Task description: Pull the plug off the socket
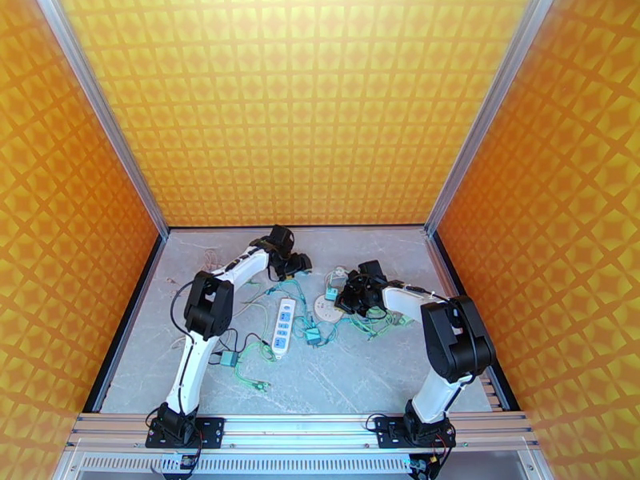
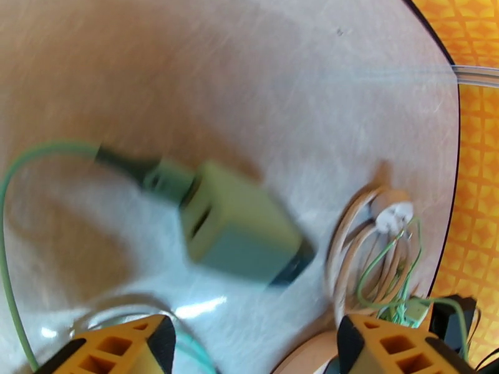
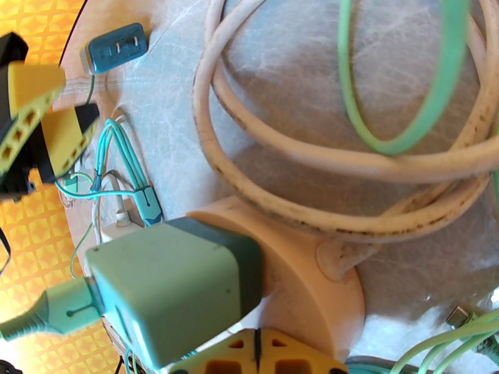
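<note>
Left end effector [image 2: 252, 336] stands open, green plug [image 2: 240, 232] untouched just ahead.

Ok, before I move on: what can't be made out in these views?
Left wrist: the green adapter is motion-blurred; resting or falling, cannot tell.
Right wrist: the green charger covers part of the round socket; its pins are hidden.
Right wrist: the right gripper is cut off by the bottom edge.
Top external: too small to tell whether anything is plugged into the power strip.
</note>
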Controlling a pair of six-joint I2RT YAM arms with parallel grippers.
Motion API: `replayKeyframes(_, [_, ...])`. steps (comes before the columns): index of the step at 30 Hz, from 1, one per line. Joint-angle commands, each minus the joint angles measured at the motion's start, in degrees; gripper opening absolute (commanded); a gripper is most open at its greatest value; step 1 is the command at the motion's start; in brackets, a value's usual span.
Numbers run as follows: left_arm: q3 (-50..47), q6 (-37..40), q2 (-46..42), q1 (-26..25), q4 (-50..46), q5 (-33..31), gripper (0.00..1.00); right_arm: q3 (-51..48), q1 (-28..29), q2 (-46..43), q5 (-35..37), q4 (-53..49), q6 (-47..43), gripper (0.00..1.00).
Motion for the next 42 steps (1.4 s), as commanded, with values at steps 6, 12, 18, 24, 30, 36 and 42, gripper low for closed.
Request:
replayKeyframes(6, [-8.44, 5.19, -12.23, -3.29, 4.66, -1.38, 0.7, -0.27, -0.54, -2.35, 2.57, -3.41, -2.13, 0.0])
replayKeyframes(12, [-11.95, 7.36, -14.63, -7.88, 4.24, -6.88, 0.69, 0.84, -0.52, -6.36, 0.7, -2.39, -3.04, 0.0])
replayKeyframes(18, [-13.92, 8.21, -14.97, -13.33, 4.13, -13.98, 0.66, 0.6, -0.6, -10.7, 6.21, -5.91, -4.07, 0.02])
replayKeyframes(24, [-12.18, 10.38, -13.03, -18.89, 4.6, -22.2, 0.68, -4.14, -1.52, -12.44, 7.92, -5.08, -1.06, 0.0])
replayKeyframes(30, [-2.23, 11.91, -5.24, -21.65, -0.52, -26.18, 0.69, -8.64, -1.93, -15.99, 8.93, -3.82, -0.11, 0.0])
replayKeyframes(36, [5.81, 11.26, 0.83, -22.12, -6.23, -30.44, 0.67, -10.49, -2.28, -17.05, 7.65, -1.98, 1.46, 0.0])
replayKeyframes(42, [7.22, 11.05, 2.65, -22.08, -7.0, -32.15, 0.66, -11.67, -2.27, -17.37, 6.41, 0.22, 2.82, 0.0])
